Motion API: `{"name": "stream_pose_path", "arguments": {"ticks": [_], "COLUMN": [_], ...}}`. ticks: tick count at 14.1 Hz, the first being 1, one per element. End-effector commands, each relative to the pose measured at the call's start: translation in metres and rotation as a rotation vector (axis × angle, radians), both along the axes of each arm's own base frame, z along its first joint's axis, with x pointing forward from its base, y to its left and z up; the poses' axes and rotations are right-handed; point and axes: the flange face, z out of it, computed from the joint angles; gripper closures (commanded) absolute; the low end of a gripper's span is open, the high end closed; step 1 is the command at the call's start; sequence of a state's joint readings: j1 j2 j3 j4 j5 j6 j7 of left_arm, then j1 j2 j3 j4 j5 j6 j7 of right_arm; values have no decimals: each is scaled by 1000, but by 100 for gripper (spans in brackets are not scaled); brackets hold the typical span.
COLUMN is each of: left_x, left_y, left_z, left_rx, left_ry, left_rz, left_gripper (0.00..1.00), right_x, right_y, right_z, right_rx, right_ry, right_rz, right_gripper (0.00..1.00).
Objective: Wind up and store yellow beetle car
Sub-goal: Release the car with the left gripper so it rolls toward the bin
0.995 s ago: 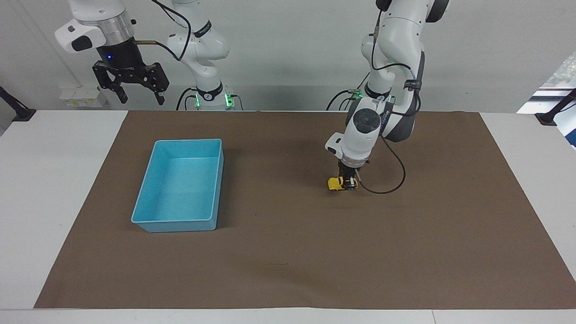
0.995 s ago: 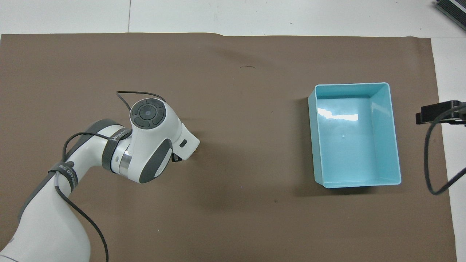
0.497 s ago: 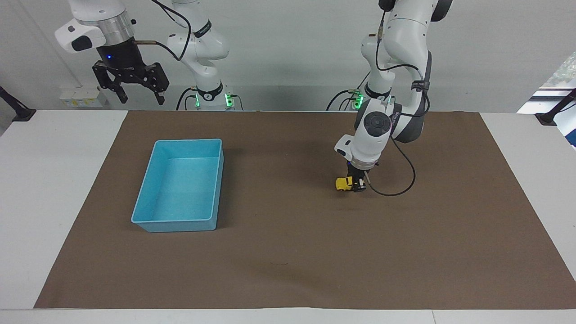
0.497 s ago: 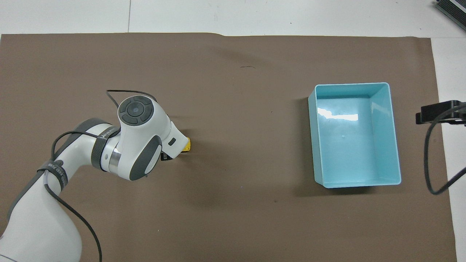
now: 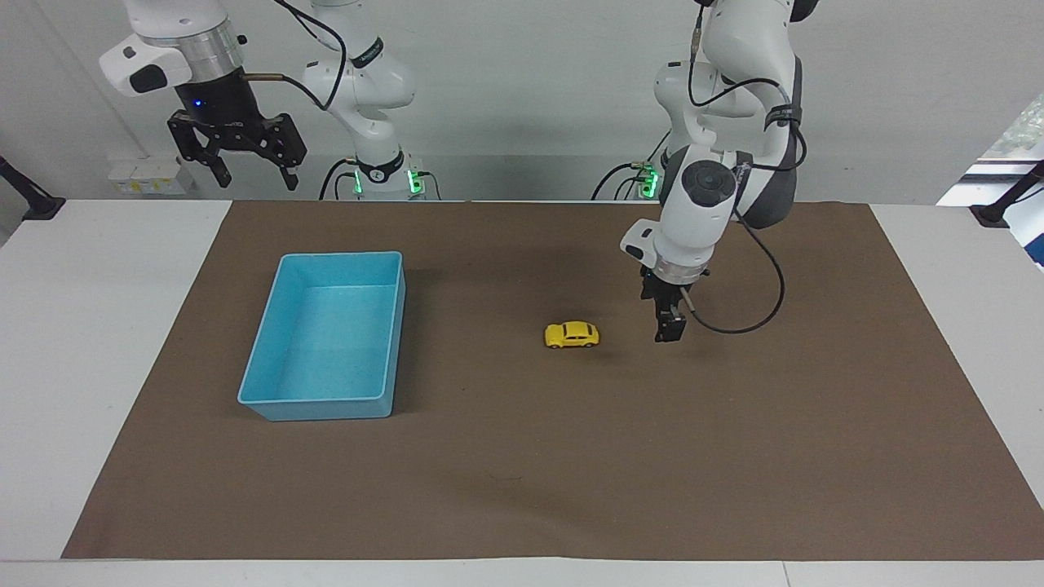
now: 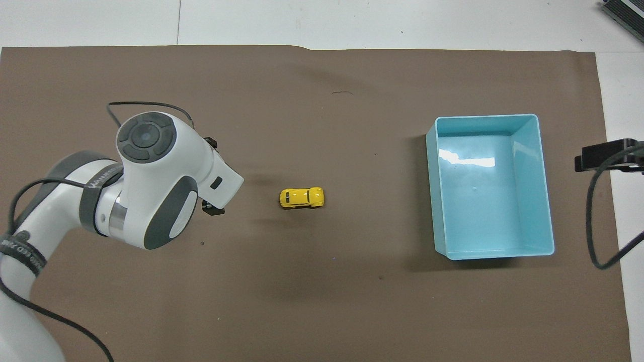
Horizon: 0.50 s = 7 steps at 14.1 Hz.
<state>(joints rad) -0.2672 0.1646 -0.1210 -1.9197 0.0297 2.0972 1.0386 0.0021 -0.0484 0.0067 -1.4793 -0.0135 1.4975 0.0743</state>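
While the yellow beetle car (image 5: 572, 334) sits free on the brown mat (image 5: 522, 456) in the facing view, upright on its wheels, nothing touches it. It lies between the blue tray (image 5: 391, 326) and the left gripper (image 5: 670, 329), well apart from the tray and near the gripper. Left gripper hangs low over the mat, beside the car toward the left arm's end of the table, holding nothing; from this angle I cannot tell how its jaws stand. Right gripper (image 5: 245, 175) waits high at its own end of the table, jaws spread, empty.

My read: car is loose on the mat, so the step in hand looks like wind-up or release, and storing is not done. Tray is empty. Next move calls for a fresh pinch across the car's narrow body, a lift, and a carry over the tray wall.

Overhead view: car (image 6: 302, 197) lies lengthwise along the line from the left wrist to the tray (image 6: 546, 191). Left gripper (image 6: 211, 176) is mostly under the wrist housing; one dark tip pokes out on each side of it. Right gripper (image 6: 604, 156) shows only as a dark edge by the tray.

Count: one car, one tray, one mat, two arms.
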Motion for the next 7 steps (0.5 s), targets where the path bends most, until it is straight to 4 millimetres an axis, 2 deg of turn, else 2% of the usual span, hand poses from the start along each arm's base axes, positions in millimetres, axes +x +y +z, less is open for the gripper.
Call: {"name": "stream_pose_path", "arguments": {"ticks": [1,3,4,7], "left_x": [7,9,14,20], "left_y": [35,60,80,116], "left_z": [20,43,52,69], "left_rx": [19,11,6,6], "left_ry": [-15,-44,-60,-52], "left_rz": [135,255,329,613], "left_gripper": [0,0,0,0], "right_x": [-5,-6,-5,-5], "right_y": [-2,-2,-2,-2], "right_z": [3,2,3,3], "right_rx": [-7,-7,-7,-7], "right_ry": [5,7,5,5], "right_rz": [-5,-5,-5,-5], "right_gripper": [0,0,0,0]}}
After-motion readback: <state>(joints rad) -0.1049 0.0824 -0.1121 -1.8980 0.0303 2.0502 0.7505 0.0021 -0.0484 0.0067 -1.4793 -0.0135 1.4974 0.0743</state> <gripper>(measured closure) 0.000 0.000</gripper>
